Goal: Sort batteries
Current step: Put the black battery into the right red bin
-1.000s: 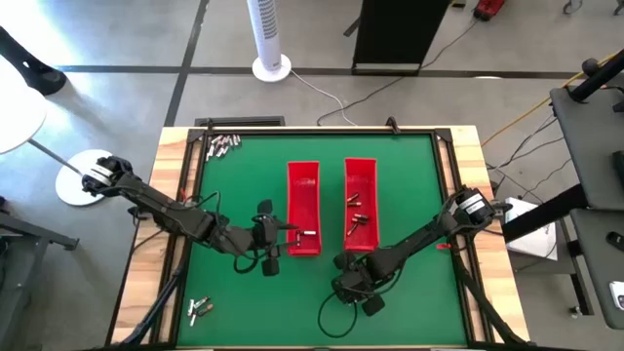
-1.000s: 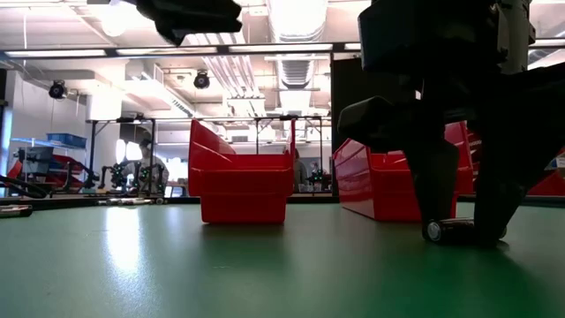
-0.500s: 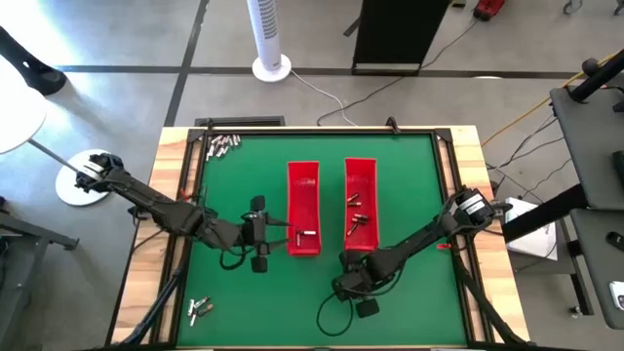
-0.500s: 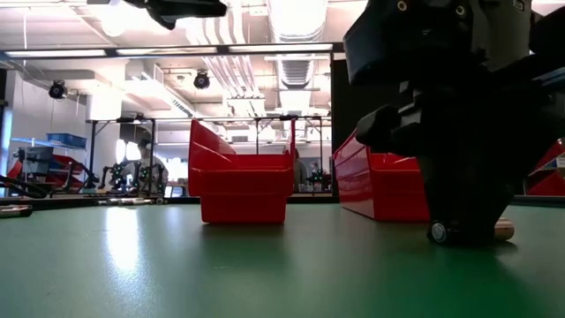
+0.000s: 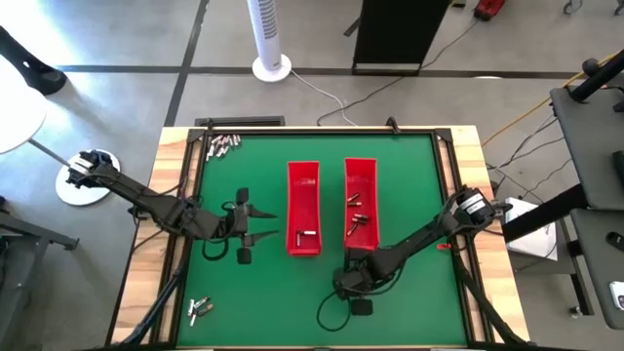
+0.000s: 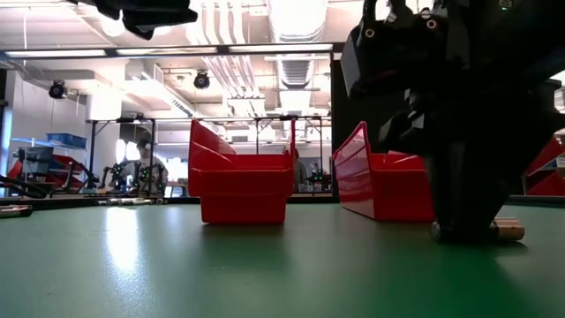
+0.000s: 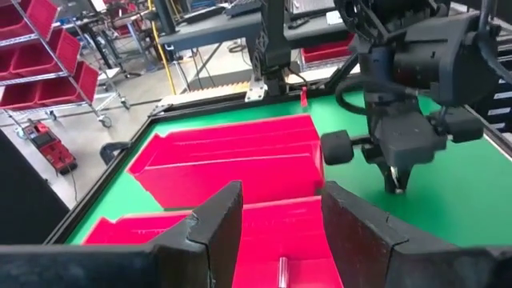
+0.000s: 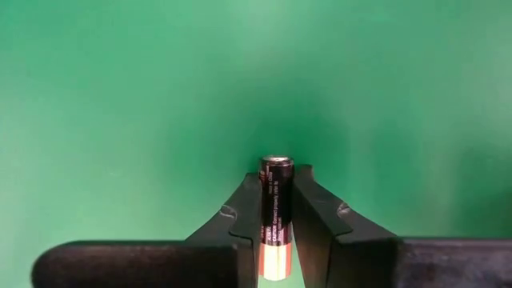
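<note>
Near the table's front edge, your right gripper (image 8: 276,228) is pinching one battery (image 8: 275,210); left gripper (image 7: 276,228) is hanging spread; both red trays (image 5: 303,205) are holding few; two clusters (image 5: 221,145) are awaiting sorting.

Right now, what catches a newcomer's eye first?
The two red trays side by side mid-table, each with a few batteries inside. Then the right gripper, down on the green mat near the front edge, shut on one battery. The left gripper hangs open beside the left tray.
</note>
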